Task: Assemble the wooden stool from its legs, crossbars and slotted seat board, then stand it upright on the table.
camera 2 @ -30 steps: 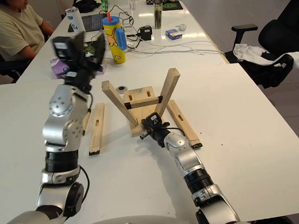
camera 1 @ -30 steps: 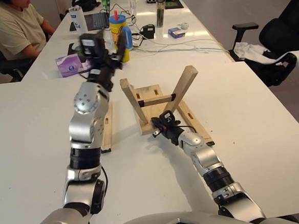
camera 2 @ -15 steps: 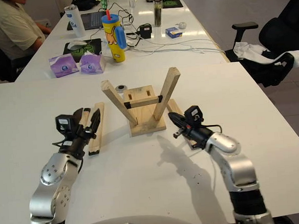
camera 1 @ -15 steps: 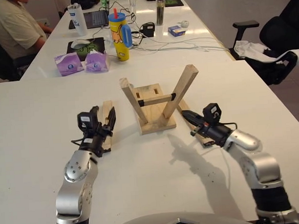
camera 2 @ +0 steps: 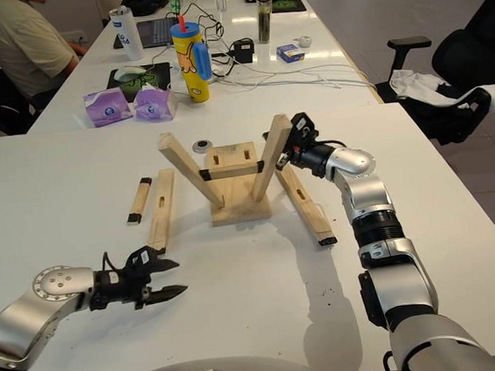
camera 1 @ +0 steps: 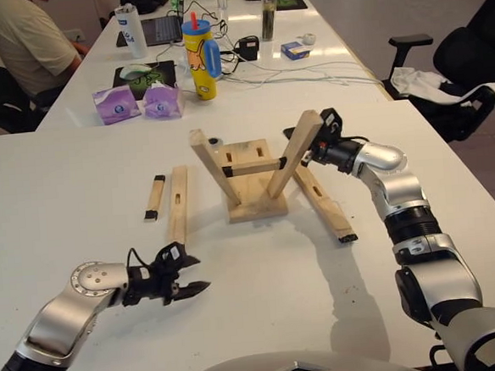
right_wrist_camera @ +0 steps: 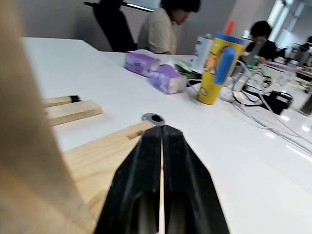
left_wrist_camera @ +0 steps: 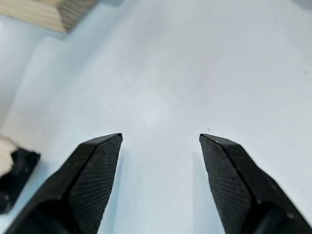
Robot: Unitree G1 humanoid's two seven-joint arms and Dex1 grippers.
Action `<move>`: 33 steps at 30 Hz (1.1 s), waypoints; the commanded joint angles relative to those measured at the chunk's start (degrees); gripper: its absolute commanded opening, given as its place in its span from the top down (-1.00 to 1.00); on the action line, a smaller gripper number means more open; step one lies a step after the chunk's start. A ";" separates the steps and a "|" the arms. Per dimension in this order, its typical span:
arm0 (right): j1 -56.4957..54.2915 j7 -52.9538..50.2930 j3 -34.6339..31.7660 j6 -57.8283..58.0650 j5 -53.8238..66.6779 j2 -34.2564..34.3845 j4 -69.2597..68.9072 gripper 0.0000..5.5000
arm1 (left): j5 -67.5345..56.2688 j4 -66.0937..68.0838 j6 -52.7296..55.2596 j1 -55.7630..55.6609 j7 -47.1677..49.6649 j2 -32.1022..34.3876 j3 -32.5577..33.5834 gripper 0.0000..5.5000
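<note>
Upside down on the white worktop (camera 1: 69,189) lay the half-built stool: its pale slotted seat board (camera 1: 257,205) sat flat near the middle, and two square legs rose from it, splayed apart like a V. The left leg (camera 1: 210,167) leaned to the robot's left and the right leg (camera 1: 295,155) to its right, and a thin crossbar (camera 1: 255,167) with black ends joined them partway up. A loose leg (camera 1: 325,204) with a black tip lay flat just right of the board. On the left, well apart from the board, lay another long slotted piece (camera 1: 178,203) with a short black-tipped bar (camera 1: 153,198) beside it.

The right pincer (right_wrist_camera: 162,141) was clenched with its fingers pressed together, empty, right by the top of the right leg. Half a second before, it had hovered low near the loose leg right of the board. The left pincer (camera 1: 192,272) was released, with the fingers spread just above bare worktop near the front edge. It had pulled back from the long slotted piece on the left, where it had been earlier.
</note>
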 commanded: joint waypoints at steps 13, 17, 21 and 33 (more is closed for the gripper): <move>6.12 0.02 9.03 3.93 -5.02 0.41 -13.65 1.00 | -0.98 -4.59 2.71 1.87 3.44 -5.98 -4.72 -0.08; 1.14 -7.53 11.13 -5.56 -16.43 -2.79 2.45 1.00 | 0.03 -4.93 2.49 -0.38 6.99 -10.18 -6.11 -0.08; -1.48 -8.14 14.13 -10.97 -21.71 -2.45 11.96 1.00 | 5.38 -2.22 3.69 -4.03 11.85 -12.58 -9.39 -0.08; 3.50 0.32 26.15 -7.55 -33.02 -5.09 11.77 1.00 | 14.52 4.83 10.33 -12.09 21.42 -17.21 -13.55 -0.08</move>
